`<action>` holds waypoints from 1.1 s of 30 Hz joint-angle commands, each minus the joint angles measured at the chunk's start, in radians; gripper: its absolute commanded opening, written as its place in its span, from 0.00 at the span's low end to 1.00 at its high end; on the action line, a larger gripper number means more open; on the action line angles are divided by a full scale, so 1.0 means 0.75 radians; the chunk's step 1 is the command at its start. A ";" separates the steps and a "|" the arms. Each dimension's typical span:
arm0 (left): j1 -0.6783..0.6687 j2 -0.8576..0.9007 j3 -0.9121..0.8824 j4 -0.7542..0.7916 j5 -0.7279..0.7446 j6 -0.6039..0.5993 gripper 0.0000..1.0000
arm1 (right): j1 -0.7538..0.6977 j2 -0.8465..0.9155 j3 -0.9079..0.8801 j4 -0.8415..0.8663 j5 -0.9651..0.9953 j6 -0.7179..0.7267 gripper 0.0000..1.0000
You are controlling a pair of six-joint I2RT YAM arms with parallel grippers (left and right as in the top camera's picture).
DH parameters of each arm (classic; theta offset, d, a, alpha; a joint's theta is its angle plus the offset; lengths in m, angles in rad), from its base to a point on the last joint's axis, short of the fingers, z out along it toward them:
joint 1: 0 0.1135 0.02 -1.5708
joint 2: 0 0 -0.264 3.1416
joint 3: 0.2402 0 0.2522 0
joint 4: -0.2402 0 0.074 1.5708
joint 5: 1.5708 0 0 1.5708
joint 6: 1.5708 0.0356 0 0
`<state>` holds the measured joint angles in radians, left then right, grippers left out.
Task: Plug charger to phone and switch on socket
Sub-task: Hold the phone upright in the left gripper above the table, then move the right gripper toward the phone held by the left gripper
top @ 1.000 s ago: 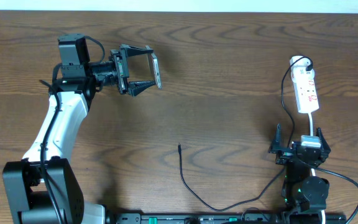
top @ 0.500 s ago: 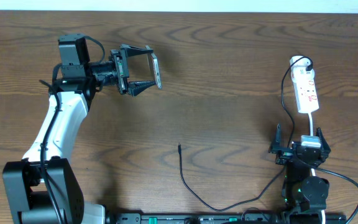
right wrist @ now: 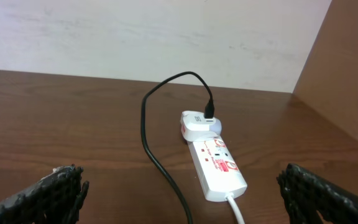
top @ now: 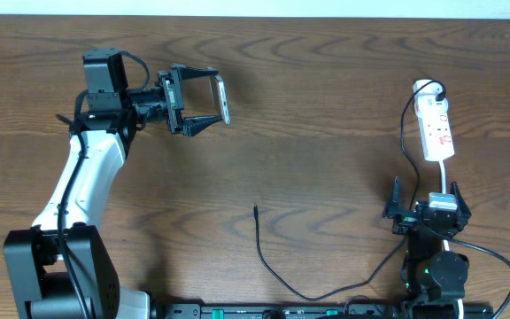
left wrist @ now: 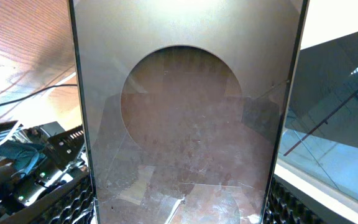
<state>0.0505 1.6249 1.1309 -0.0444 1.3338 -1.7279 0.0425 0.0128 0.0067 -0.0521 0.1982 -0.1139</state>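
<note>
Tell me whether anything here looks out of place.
The phone stands on edge, clamped in the left gripper, not lying flat. The charger's plug tip lies loose mid-table, well apart from it. Nothing looks damaged.

The table (top: pixel 326 80) is seen to be brown wood with a marked grain and a dull sheen. The phone (left wrist: pixel 185 112) is faced with glossy glass, in which reflections are carried. The socket (right wrist: pixel 216 165) is made of smooth white plastic, the charger (right wrist: pixel 143 122) is sheathed in matt black, and the right fingers (right wrist: pixel 55 193) are covered with a rough, knobbed black surface.
</note>
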 commanded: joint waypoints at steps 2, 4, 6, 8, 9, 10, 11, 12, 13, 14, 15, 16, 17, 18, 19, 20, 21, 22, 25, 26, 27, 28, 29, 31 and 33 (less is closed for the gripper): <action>0.007 -0.037 0.044 0.012 0.057 -0.008 0.07 | 0.006 -0.004 -0.002 -0.006 0.002 -0.009 0.99; 0.007 -0.037 0.044 0.012 0.057 -0.001 0.07 | 0.006 -0.004 -0.002 -0.006 0.002 -0.009 0.99; 0.007 -0.037 0.044 0.012 0.056 0.018 0.07 | 0.006 -0.004 -0.002 -0.006 0.002 -0.009 0.99; 0.007 -0.037 0.044 0.012 0.052 0.054 0.07 | 0.006 -0.004 -0.002 -0.006 0.002 -0.009 0.99; 0.007 -0.037 0.044 0.012 0.039 0.103 0.07 | 0.006 -0.004 -0.002 -0.006 0.003 -0.009 0.99; 0.007 -0.037 0.044 0.012 0.026 0.137 0.07 | 0.006 -0.004 -0.002 -0.006 0.002 -0.009 0.99; 0.007 -0.037 0.044 0.012 0.003 0.203 0.08 | 0.006 -0.004 -0.002 -0.006 0.002 -0.009 0.99; 0.007 -0.037 0.044 0.012 -0.014 0.253 0.08 | 0.006 -0.004 -0.002 -0.006 0.003 -0.009 0.99; 0.007 -0.037 0.044 0.012 -0.026 0.313 0.08 | 0.006 -0.004 -0.002 -0.006 0.003 -0.009 0.99; 0.007 -0.037 0.044 0.012 -0.029 0.343 0.07 | 0.006 -0.004 -0.002 -0.006 0.003 -0.009 0.99; 0.007 -0.037 0.044 0.012 -0.030 0.384 0.07 | 0.006 -0.004 -0.002 -0.006 0.003 -0.009 0.99; 0.007 -0.037 0.044 0.012 -0.034 0.433 0.08 | 0.006 -0.004 -0.002 -0.006 0.003 -0.009 0.99; 0.007 -0.037 0.044 0.012 -0.042 0.496 0.07 | 0.006 -0.004 -0.002 -0.006 0.002 -0.009 0.99; 0.007 -0.037 0.044 0.012 -0.058 0.565 0.07 | 0.006 -0.004 -0.002 -0.006 0.002 -0.009 0.99; 0.007 -0.037 0.044 0.012 -0.071 0.628 0.07 | 0.006 -0.004 -0.002 -0.006 0.002 -0.009 0.99; 0.007 -0.037 0.043 0.011 -0.089 0.703 0.07 | 0.006 -0.004 -0.002 -0.006 0.002 -0.009 0.99; 0.007 -0.037 0.043 0.011 -0.096 0.748 0.07 | 0.006 -0.004 -0.002 -0.006 0.003 -0.009 0.99; 0.007 -0.037 0.043 0.011 -0.105 0.797 0.07 | 0.006 -0.004 -0.002 -0.006 0.002 -0.009 0.99; 0.007 -0.037 0.043 0.008 -0.155 0.941 0.08 | 0.006 -0.004 -0.002 -0.006 0.002 -0.009 0.99; 0.007 -0.037 0.041 0.000 -0.176 0.969 0.08 | 0.006 -0.004 -0.002 -0.006 0.002 -0.009 0.99; 0.007 -0.037 0.039 -0.001 -0.194 0.984 0.07 | 0.006 -0.004 -0.002 -0.006 0.002 -0.009 0.99; 0.007 -0.037 0.033 0.000 -0.223 0.992 0.07 | 0.006 -0.004 -0.002 -0.006 0.002 -0.009 0.99; 0.007 -0.037 0.026 0.001 -0.246 0.992 0.07 | 0.006 -0.004 -0.002 -0.006 0.003 -0.009 0.99; 0.007 -0.037 0.008 0.002 -0.311 0.998 0.08 | 0.006 -0.004 -0.002 -0.006 0.002 -0.009 0.99; 0.007 -0.037 -0.019 0.002 -0.393 1.004 0.07 | 0.006 -0.004 -0.002 -0.006 0.002 -0.009 0.99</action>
<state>0.0505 1.6249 1.1301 -0.0505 1.1213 -1.0317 0.0425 0.0128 0.0067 -0.0521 0.1982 -0.1139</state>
